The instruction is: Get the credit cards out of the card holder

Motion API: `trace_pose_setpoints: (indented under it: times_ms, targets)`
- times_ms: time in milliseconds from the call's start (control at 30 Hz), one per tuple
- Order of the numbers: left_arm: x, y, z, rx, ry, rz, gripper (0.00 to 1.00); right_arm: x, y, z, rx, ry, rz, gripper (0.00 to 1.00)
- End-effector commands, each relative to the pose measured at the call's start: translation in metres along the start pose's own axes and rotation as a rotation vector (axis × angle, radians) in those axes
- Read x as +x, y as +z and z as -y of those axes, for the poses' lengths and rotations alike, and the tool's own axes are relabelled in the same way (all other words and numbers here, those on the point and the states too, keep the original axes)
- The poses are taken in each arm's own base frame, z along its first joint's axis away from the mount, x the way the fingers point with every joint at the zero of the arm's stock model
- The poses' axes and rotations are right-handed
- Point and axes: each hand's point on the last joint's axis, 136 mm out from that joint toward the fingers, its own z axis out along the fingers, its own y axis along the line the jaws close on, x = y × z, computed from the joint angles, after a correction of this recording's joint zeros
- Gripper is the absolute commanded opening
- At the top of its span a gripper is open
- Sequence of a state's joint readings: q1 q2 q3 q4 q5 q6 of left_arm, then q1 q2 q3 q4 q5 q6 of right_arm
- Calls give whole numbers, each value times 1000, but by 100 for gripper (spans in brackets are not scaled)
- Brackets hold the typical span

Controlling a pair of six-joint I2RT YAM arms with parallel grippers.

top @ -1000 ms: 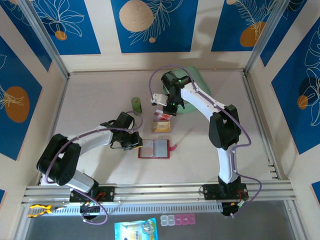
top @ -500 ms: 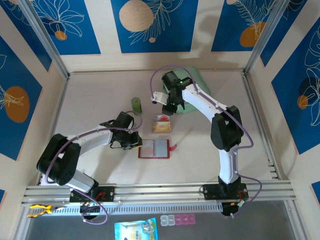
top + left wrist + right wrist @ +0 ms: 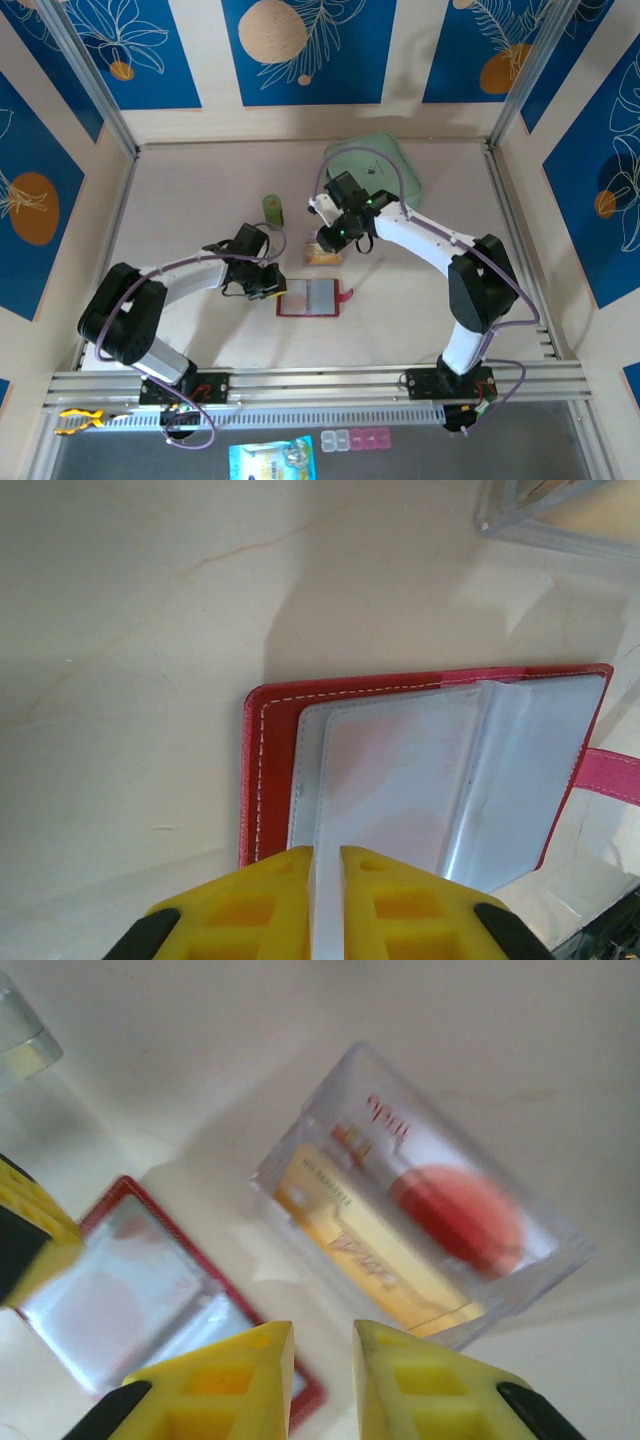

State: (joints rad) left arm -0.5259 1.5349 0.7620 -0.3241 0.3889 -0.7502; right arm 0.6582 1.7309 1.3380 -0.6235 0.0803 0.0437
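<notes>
Step in hand: the arms seem to be between cards, with one pinning the small flat red card holder (image 3: pixel 308 297) with its clear inner sleeves while the other is hanging over the cards that are already out.
Left gripper (image 3: pixel 325 885): its yellow fingers are pinching almost together on the holder's near-left edge, and a pale sleeve leaf is showing in the slit between them.
Right gripper (image 3: pixel 322 1360): its fingers are standing slightly apart with nothing between them, hovering well above a clear rectangular plastic tray (image 3: pixel 300 1110).
Card holder: it is lying open and flat on the pale table (image 3: pixel 200 200) between the two arms, with its pink closure tab (image 3: pixel 610 775) sticking out on the right.
Credit cards (image 3: pixel 370 1245): a thin tan-orange one and a white one with a red disc are lying in the tray, just beyond the holder. The frosted sleeves are showing only a pinkish haze, so I cannot tell whether another card is inside.
Next move: I'd judge the right gripper needs to swing back to the sleeves, open wider and catch a card's edge at a sleeve mouth while the left is holding the holder down.
Around: a mint-green zip pouch (image 3: pixel 390 160) is lying at the far side, and a small green cylinder (image 3: pixel 273 209) is standing well apart.
In the way: the tray is sitting close to the holder, and the loose sleeve leaves are fanning up.
</notes>
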Motion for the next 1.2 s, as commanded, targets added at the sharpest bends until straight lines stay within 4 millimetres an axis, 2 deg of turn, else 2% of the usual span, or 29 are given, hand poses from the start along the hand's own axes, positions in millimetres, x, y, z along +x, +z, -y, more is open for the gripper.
trace_pose_setpoints:
  times_ms: [0,133,233,433,733,1167]
  targets:
    - [0,1,3,26,-1,-13,13,0,0,-16,-39,370,32,24]
    - [4,0,0,19,-6,-18,11,23,14,-40,-156,547,-64,21]
    - [6,0,-5,-9,1,-20,10,33,23,-57,-233,593,-94,21]
    - [11,1,-12,-46,12,-32,8,50,35,-70,-260,644,-131,27]
    - [16,10,-10,-16,4,-57,7,62,48,-83,-348,692,-166,32]
    - [24,15,-18,-25,-19,-78,7,63,63,-104,-466,700,-212,31]
